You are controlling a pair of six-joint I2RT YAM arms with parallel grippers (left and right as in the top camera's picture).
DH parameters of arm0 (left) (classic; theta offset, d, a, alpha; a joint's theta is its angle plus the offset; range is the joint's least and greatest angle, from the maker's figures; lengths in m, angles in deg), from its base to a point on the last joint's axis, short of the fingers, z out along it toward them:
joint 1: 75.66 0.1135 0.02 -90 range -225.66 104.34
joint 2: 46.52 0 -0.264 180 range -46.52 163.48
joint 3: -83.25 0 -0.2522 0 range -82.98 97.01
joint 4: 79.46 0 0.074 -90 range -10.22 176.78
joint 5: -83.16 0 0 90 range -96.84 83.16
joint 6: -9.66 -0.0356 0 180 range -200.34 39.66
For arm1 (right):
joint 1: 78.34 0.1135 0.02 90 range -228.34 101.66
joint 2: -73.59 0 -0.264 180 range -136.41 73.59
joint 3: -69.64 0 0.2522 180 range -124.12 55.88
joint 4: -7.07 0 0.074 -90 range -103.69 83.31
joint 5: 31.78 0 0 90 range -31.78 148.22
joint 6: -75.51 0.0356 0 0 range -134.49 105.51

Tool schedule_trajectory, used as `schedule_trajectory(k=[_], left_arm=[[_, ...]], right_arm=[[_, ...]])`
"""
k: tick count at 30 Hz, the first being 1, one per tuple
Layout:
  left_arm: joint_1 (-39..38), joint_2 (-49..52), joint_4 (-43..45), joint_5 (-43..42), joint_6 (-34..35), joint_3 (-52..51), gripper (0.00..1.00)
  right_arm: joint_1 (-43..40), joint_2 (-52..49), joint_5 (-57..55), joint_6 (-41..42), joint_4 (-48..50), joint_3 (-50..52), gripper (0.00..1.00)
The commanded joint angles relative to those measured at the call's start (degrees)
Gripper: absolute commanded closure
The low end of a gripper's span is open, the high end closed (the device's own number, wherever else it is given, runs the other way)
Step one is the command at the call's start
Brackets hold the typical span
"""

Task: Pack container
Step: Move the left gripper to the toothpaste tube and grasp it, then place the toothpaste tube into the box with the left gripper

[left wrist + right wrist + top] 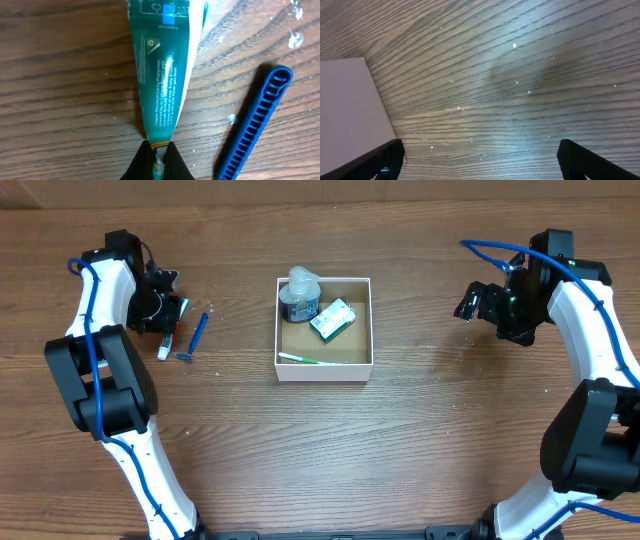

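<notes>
The left gripper (168, 312) has its fingers pinching a Colgate toothpaste tube (165, 70), with a blue razor (196, 336) just beside it on the bench (420, 440). Pick-up looks in hand. The next move calls for lifting the tube and carrying it toward 3 o'clock into the part-filled container (323, 371) at bench centre. The right gripper (470, 304), fingers spread, hovers at the container's 3 o'clock.

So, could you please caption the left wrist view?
Left gripper pinching a green toothpaste tube beside a blue razor handle.
</notes>
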Motion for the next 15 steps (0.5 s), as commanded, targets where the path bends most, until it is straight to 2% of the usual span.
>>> schedule_trajectory(k=[1,4,9,11,13,15], left_arm=[[-3.0,0.7,-2.5,-1.2,2.6,4.7,0.96],[-4.9,0.7,-7.0,-5.1,4.1,13.5,0.96],[-12.5,0.7,-18.2,-8.3,4.1,41.1,0.96],[-15.7,0.7,-20.4,-10.4,3.8,48.6,0.96],[-20.9,0.7,-23.3,-15.0,0.1,55.6,0.95],[-26.9,0.7,-26.2,-16.3,-6.1,57.4,0.95]], right_arm=[[0.0,0.6,0.5,-0.4,0.1,-0.7,0.00],[0.0,0.6,0.5,-0.4,0.1,-0.7,0.00],[0.0,0.6,0.5,-0.4,0.1,-0.7,0.00],[0.0,0.6,0.5,-0.4,0.1,-0.7,0.00],[0.0,0.6,0.5,-0.4,0.1,-0.7,0.00],[0.0,0.6,0.5,-0.4,0.1,-0.7,0.00]])
